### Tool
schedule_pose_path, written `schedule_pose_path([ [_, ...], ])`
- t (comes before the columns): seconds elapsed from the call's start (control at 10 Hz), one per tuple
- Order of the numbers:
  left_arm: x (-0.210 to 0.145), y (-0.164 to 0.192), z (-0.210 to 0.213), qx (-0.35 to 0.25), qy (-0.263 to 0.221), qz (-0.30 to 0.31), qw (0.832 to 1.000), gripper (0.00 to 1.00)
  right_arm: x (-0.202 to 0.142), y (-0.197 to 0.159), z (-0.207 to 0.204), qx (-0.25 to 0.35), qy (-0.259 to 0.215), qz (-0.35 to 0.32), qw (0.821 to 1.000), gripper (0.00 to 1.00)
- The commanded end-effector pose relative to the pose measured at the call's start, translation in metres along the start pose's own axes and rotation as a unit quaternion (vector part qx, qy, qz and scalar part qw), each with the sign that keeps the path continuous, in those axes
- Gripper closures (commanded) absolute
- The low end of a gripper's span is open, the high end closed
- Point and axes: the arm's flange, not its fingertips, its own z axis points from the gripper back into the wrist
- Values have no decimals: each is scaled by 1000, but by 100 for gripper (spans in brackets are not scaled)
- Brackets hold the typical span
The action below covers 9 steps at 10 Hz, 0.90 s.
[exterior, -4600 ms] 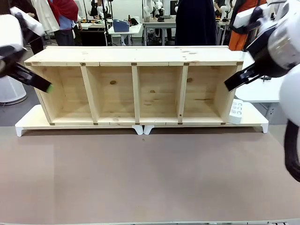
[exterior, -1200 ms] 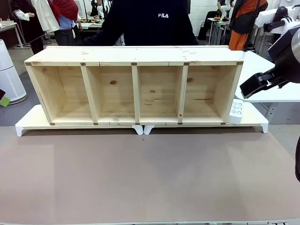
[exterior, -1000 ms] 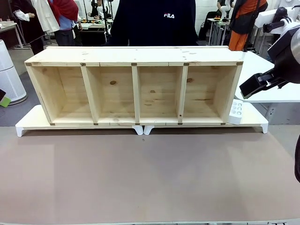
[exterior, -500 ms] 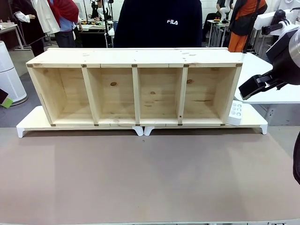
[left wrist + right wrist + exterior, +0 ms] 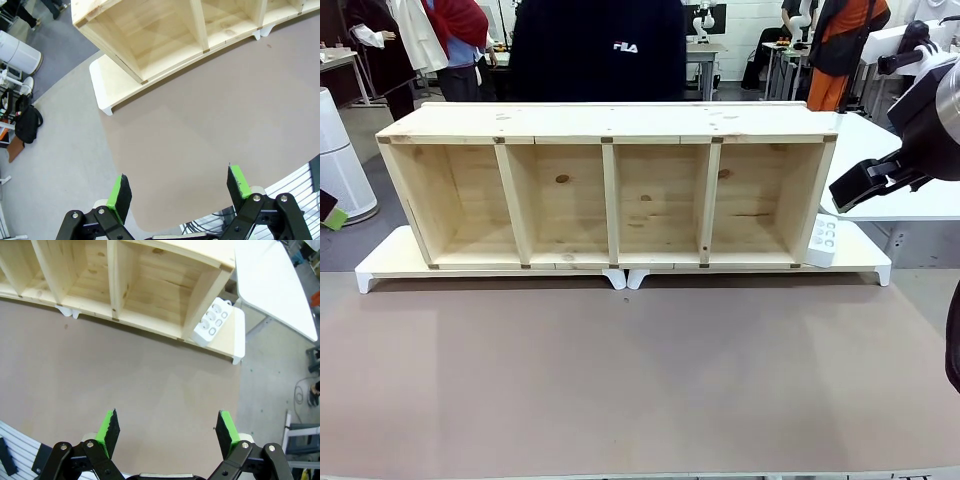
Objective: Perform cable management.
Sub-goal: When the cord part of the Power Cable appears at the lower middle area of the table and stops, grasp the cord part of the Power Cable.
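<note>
The cable is out of view. My left gripper (image 5: pixel 180 187) is open with nothing between its green pads, high above the brown tabletop (image 5: pixel 210 115) near its left end. My right gripper (image 5: pixel 167 432) is also open and empty above the table's right part, and it hangs right of the wooden shelf (image 5: pixel 610 122) in the front view (image 5: pixel 865 185). The shelf lies on its side with four open compartments facing me.
The shelf rests on white risers (image 5: pixel 390 262). A white power strip (image 5: pixel 823 240) leans at its right end (image 5: pixel 212 322). A person in a black sweatshirt (image 5: pixel 600 50) stands behind the shelf. A white side table (image 5: pixel 890 195) stands at right.
Both arms have drawn back from the shelf's ends since the earliest frame. Over the last second the grippers stay put and open, while the person behind the shelf steps to the left.
</note>
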Motion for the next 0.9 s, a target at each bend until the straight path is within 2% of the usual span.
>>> schedule_pose_path([
  [0.0, 0, 0, 1, 0, -1, 0, 1000, 0, 0, 0, -1, 1, 1, 0, 1000, 0],
  [0.8, 0, 0, 1, 0, -1, 0, 1000, 0, 0, 0, -1, 1, 1, 0, 1000, 0],
])
